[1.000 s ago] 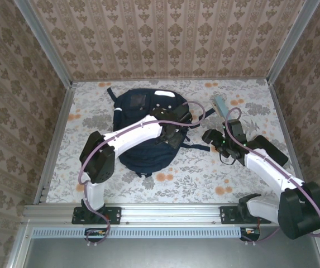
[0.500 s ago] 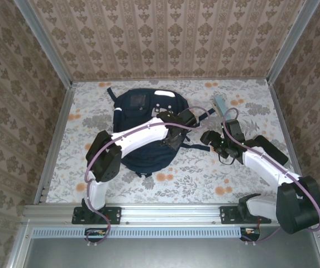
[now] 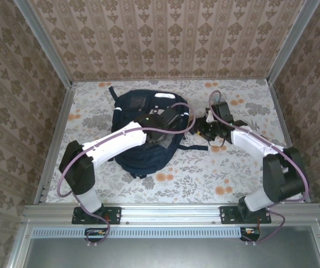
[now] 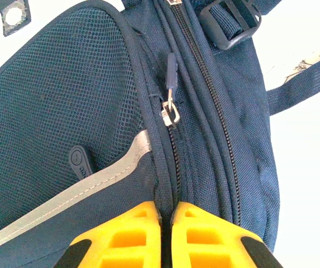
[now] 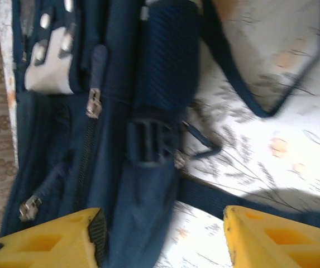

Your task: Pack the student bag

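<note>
From above, the left gripper [image 3: 168,120] is seen over the right side of the student bag [image 3: 130,114], a large dark navy fabric backpack with a white stripe. The bag lies near the far edge of the floral-patterned worktop [image 3: 232,173], left of centre. The left arm is stretched diagonally across it. The right gripper [image 3: 206,127] is held just beside the bag's right edge, its arm sharply bent.

In the left wrist view, the yellow fingers [image 4: 204,237] are closed to a slit into which the zip seam runs. Whether fabric is pinched cannot be told.

In the right wrist view, the fingers [image 5: 42,237] are spread wide, with the bag's black plastic buckle [image 5: 151,139] ahead between them, untouched.
</note>
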### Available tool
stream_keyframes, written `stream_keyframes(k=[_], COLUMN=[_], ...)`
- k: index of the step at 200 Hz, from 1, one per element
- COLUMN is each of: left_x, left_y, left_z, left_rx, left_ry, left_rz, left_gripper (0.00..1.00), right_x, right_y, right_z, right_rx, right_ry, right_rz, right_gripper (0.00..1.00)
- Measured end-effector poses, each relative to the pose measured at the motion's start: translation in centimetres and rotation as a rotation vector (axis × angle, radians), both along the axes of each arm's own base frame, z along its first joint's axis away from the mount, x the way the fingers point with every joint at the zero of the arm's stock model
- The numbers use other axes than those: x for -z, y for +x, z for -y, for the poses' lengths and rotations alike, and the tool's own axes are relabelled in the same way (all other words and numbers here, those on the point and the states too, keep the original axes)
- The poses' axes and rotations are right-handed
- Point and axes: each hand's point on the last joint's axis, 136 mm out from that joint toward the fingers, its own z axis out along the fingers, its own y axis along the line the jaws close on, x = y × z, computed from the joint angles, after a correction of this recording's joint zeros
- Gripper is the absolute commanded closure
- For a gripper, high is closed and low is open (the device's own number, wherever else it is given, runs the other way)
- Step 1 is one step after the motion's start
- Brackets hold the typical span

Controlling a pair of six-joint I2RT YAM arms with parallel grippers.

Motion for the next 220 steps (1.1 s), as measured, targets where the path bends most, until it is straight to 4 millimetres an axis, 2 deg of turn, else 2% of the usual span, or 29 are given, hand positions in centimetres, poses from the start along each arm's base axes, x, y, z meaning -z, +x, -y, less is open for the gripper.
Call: stream_keyframes(k=[14,35,60,131,162,220], left_x=[-0.2,-0.2,-0.1,0.2,0.3,0.5], left_y=[0.0,0.2,0.1,-0.1,-0.1,0.0], left_z=[0.0,0.1,0.1,0.4,0.5,0.6], left_rx=[0.0,-0.001,0.001,0.007,0.01,0.01], left_ry=[-0.018,-0.034,-0.037,-0.05,-0.058,-0.07], left_rz=[0.0,-0.003,-0.007,-0.016,-0.021,-0.026], left_gripper=[0.95,0.95,0.95,0.95,0.95,0.95], right_x=[-0.4,-0.5,0.0,1.9,3.0,3.0], right_y=[1.2,2.7,4.0,7.7,7.9,8.3], right_z=[-1.5,-3.6,-4.9,-5.0,-4.6,-4.8], right_rx=[-0.032,-0.065,-0.068,-0.047,-0.055,-0.089], right_ry=[0.008,0.001,-0.028,-0.132,-0.176,-0.203], right_rz=[0.007,0.008,0.001,-0.028,-0.044,-0.045], right_gripper=[0.53,0.58,0.61,0.69,0.7,0.8])
